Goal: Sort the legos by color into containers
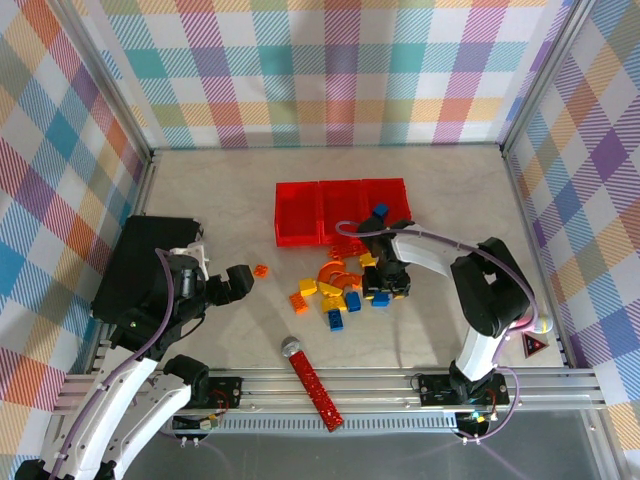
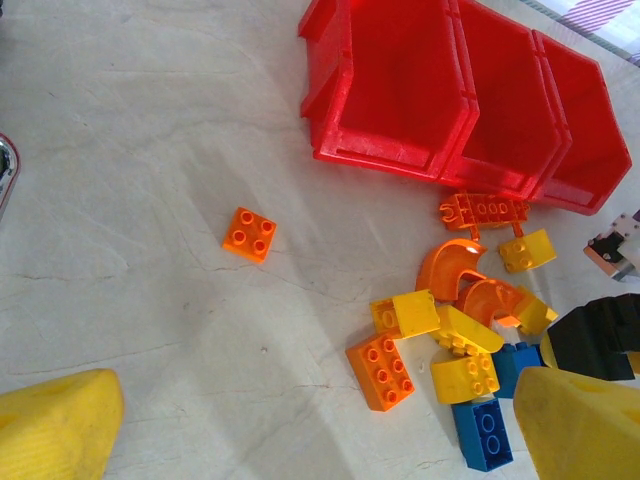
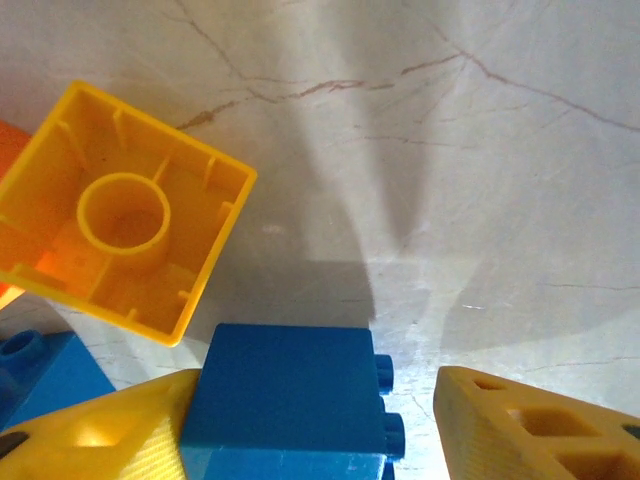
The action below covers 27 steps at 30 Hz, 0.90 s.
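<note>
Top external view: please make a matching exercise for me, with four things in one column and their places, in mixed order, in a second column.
Things
1. lone orange brick
2. red bins
3. red studded stick
4. black case

Places
A. beyond the brick pile, farthest from the arms' bases
B. nearest the arms' bases, lying diagonally
C. at the far left, beside the left arm
D. alone, just left of the pile

Pairs: 1-D, 2-A, 3-B, 4-C
</note>
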### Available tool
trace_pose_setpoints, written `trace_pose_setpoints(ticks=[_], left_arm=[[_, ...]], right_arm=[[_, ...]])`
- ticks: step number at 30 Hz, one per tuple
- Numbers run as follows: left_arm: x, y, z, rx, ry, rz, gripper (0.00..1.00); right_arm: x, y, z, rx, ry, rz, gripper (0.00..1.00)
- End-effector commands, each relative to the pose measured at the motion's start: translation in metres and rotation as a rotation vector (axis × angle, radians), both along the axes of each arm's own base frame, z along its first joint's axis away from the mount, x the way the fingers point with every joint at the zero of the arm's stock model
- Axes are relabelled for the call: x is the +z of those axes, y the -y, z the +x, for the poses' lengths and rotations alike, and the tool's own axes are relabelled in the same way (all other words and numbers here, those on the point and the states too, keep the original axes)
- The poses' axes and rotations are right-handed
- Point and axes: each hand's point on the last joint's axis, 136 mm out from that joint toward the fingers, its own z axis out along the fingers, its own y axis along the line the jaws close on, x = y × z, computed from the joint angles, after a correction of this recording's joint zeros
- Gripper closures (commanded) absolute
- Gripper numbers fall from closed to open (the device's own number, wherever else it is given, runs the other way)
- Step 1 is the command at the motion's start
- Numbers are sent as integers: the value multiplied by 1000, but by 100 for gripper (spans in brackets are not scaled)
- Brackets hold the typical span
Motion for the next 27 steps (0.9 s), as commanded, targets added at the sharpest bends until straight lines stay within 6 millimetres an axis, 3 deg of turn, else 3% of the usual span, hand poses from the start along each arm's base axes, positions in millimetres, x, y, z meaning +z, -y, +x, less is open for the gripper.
trace_pose_setpoints(ticks=[1, 21, 27], left_arm=[[0, 4, 1, -8, 8, -10, 0], [1, 4, 1, -10, 9, -8, 0], [1, 5, 1, -12, 9, -5, 0]], right_arm=[[2, 6, -3, -2, -15, -71, 40], [2, 7, -7, 27, -3, -144, 54], [24, 5, -3, 58, 44, -126, 60]])
